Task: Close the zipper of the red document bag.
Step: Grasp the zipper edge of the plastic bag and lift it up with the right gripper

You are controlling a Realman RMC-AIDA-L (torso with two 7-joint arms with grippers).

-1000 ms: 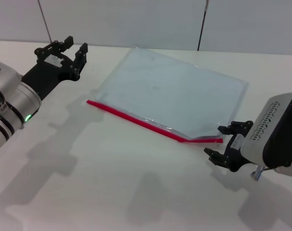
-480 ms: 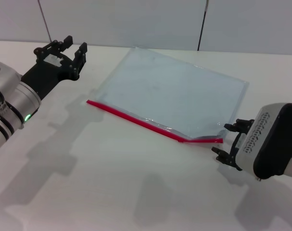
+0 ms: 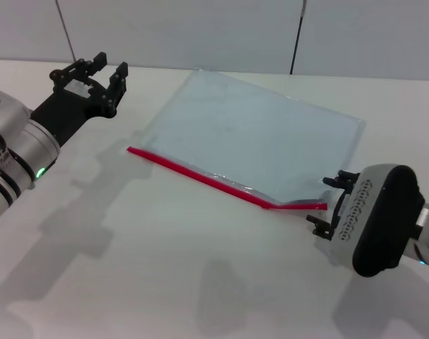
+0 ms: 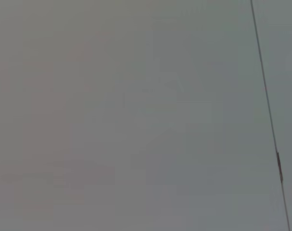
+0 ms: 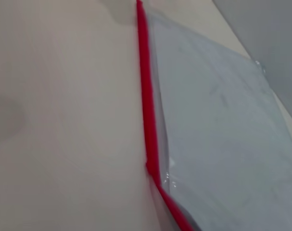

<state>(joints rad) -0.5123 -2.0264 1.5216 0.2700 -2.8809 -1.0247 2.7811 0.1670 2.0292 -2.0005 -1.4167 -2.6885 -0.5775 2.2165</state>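
Our right gripper (image 3: 328,206), fingers spread, sits just beside the zipper (image 3: 200,176) end of the red document bag (image 3: 256,134); left gripper (image 3: 101,74) hovers wide, well apart.

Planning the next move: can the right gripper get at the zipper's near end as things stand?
Probably yes. The right gripper, open, sits just beside the zipper end at the red document bag corner, with only bare table between.

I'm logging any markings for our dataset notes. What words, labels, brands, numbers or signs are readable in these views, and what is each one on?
None: no readable text in any view.
The red document bag and its zipper: no print visible.
Left gripper, raised beyond the bag's far left corner: a pale patch on its body, nothing legible.
Right gripper, at the zipper's near right end: a dotted pattern on the wrist housing, no characters.
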